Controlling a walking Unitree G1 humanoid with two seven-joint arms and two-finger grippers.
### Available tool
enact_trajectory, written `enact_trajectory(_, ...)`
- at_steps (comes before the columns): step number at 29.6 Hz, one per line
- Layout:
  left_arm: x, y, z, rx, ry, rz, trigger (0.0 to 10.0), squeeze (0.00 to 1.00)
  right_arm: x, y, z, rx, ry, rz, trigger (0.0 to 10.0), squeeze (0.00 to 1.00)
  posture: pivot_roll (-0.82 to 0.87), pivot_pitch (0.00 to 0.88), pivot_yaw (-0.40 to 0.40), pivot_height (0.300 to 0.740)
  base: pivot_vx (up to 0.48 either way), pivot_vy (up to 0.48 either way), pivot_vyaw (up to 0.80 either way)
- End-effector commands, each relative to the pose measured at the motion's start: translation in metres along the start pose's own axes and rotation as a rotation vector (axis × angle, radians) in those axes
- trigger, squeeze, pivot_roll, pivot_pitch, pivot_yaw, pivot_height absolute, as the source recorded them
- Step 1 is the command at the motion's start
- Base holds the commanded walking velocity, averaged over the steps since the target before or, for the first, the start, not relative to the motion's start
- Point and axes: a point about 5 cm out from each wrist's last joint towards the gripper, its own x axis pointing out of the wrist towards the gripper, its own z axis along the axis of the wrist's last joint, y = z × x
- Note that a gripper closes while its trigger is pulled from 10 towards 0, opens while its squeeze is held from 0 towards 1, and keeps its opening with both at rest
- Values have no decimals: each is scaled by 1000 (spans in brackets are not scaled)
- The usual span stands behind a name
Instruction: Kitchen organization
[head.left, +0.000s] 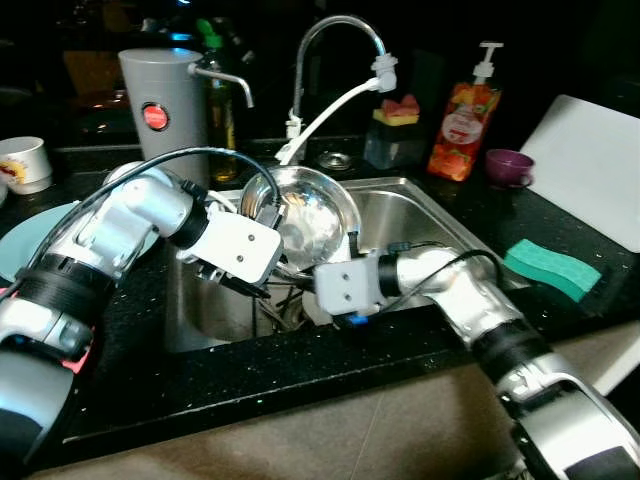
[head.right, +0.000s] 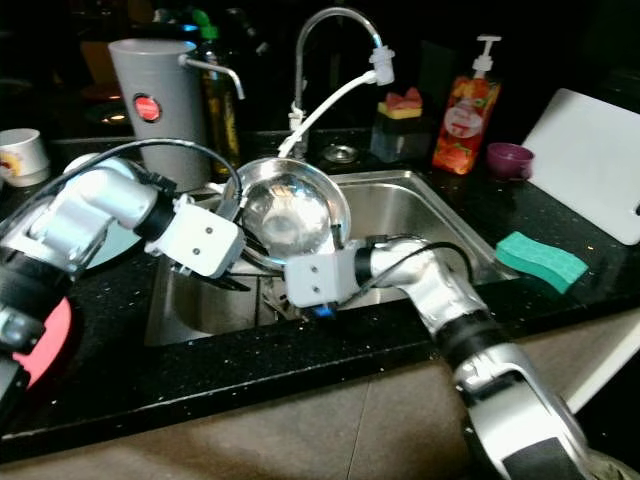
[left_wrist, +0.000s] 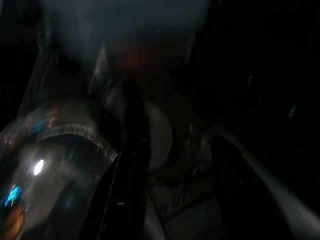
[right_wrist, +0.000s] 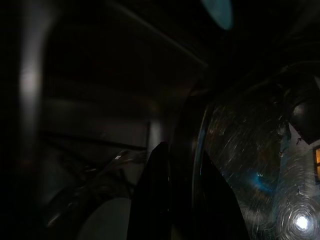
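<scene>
Steel mixing bowl (head.left: 305, 215) is standing tilted on edge over the sink (head.left: 420, 215), hollow facing the robot, in front of the faucet (head.left: 335, 60). Right tool (right_wrist: 175, 200) is reaching in from the desk's (head.left: 300, 365) front edge — its two black fingers are straddling the bowl's rim, clamped on it. Left tool (left_wrist: 130, 190) is lying against the bowl's left edge; I cannot tell whether it is gripping. Green sponge (head.left: 552, 268) is resting on the desk right of the sink.
</scene>
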Motion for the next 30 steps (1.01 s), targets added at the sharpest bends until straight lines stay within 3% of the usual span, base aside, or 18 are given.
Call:
enact_trajectory(1,-4,1,7,-13,-43,0,10000,0,-1,-9,-1,8,17,-54,2275,0,139,69,-43,740,0,0,0)
enact_trajectory(3,-4,1,7,-13,-43,0,10000,0,-1,-9,-1,8,17,-54,2275,0,139,69,-43,740,0,0,0)
enact_trajectory(4,-11,-4,10,-27,-65,-26,10000,0,1,-8,-6,31,48,-70,10000,0,144,72,-45,740,0,0,0)
enact_trajectory(6,-26,-18,14,-70,-94,-78,10000,0,4,-5,-16,73,108,-90,10000,0,144,72,-45,740,0,0,0)
enact_trajectory(10,-32,-24,15,-93,-98,-89,10000,0,6,-2,-22,114,138,-92,10000,0,152,80,-51,740,0,0,0)
enact_trajectory(11,-39,-23,12,-112,-80,-42,10000,0,9,2,-24,172,133,-75,10000,0,156,81,-54,740,0,0,0)
enact_trajectory(12,-39,-23,12,-112,-80,-42,10000,0,9,2,-24,172,133,-75,10000,0,156,81,-54,740,0,0,0)
enact_trajectory(13,-49,-21,8,-138,-58,32,10000,0,12,8,-25,216,122,-50,10000,0,156,81,-54,740,0,0,0)
enact_trajectory(14,-62,-16,5,-168,-34,135,10000,0,15,14,-24,262,101,-23,10000,537,166,84,-59,740,0,0,0)
enact_trajectory(15,-62,-16,5,-168,-34,135,10000,0,15,14,-24,262,101,-23,10000,537,166,84,-59,740,0,0,0)
enact_trajectory(16,-70,-13,3,-187,-19,204,10000,0,17,17,-24,287,86,-7,10000,537,166,84,-59,740,0,0,0)
enact_trajectory(17,-79,-8,2,-217,-5,306,10000,0,19,19,-22,320,62,7,10000,1000,169,85,-61,740,0,0,0)
enact_trajectory(20,-99,-2,-7,-315,26,551,10000,0,23,21,-16,405,-8,34,10000,1000,169,85,-61,740,0,0,0)
enact_trajectory(25,-108,-10,-16,-402,53,683,10000,0,23,16,-12,449,-60,21,10000,1000,174,90,-65,740,0,0,0)
enact_trajectory(28,-120,-29,-32,-551,121,876,10000,0,15,-5,-4,503,-155,-80,10000,1000,176,96,-74,740,0,0,0)
enact_trajectory(29,-128,-37,-38,-622,142,978,10000,0,9,-18,1,530,-200,-159,10000,1000,178,98,-73,740,0,0,0)
enact_trajectory(30,-128,-37,-38,-622,142,978,10000,0,9,-18,1,530,-200,-159,10000,1000,178,98,-73,740,0,0,0)
